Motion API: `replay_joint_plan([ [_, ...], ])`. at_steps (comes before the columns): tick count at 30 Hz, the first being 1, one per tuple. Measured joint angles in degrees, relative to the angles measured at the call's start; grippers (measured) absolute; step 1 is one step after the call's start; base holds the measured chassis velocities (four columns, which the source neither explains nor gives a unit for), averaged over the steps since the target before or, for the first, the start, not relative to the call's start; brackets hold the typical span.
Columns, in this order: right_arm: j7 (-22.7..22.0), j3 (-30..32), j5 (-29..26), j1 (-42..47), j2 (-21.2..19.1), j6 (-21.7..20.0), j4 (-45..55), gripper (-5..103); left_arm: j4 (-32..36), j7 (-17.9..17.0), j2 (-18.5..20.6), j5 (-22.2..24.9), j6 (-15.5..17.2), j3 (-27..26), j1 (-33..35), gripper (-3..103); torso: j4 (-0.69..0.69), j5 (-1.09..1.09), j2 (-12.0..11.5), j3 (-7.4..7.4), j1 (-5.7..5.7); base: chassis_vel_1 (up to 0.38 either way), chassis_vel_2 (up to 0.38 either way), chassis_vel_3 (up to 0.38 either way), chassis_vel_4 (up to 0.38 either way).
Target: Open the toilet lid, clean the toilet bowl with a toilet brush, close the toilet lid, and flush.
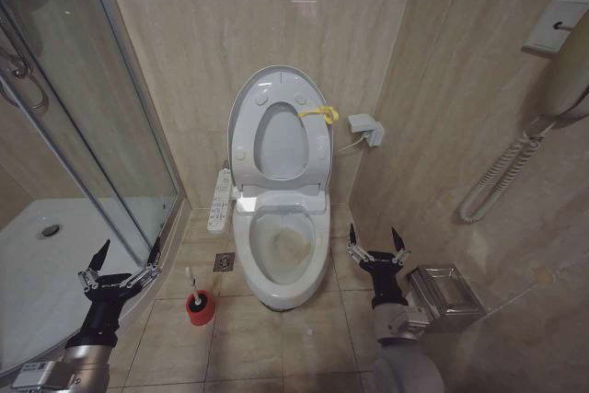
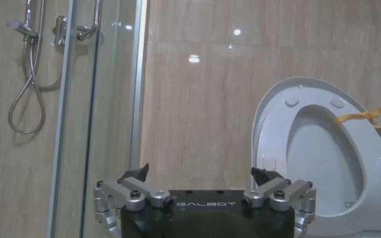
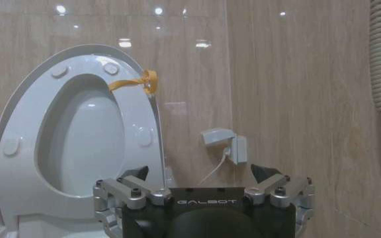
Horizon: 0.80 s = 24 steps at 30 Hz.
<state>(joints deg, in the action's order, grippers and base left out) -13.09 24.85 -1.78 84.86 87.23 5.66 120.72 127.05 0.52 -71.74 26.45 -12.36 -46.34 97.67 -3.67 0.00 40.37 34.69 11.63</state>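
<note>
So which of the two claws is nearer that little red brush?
The left gripper. The toilet brush stands on the floor left of the toilet bowl; the right gripper is across it.

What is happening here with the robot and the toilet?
The robot faces a toilet whose lid is already raised against the wall, with the seat up too, so the stained bowl is exposed. Neither gripper holds anything: the left gripper and the right gripper hover open on either side of the toilet. The brush stands in its red holder on the floor, left of the bowl.
</note>
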Motion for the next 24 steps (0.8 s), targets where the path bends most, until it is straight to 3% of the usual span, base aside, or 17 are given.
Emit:
replay_joint_plan([
  [24,0.0,0.0,-0.1,0.0,0.0,0.0,0.0,100,0.0,0.0,0.0,0.0,0.0,0.0,0.0,100,0.00,0.00,0.0,0.00,0.00,0.000,0.000,0.000,0.000],
])
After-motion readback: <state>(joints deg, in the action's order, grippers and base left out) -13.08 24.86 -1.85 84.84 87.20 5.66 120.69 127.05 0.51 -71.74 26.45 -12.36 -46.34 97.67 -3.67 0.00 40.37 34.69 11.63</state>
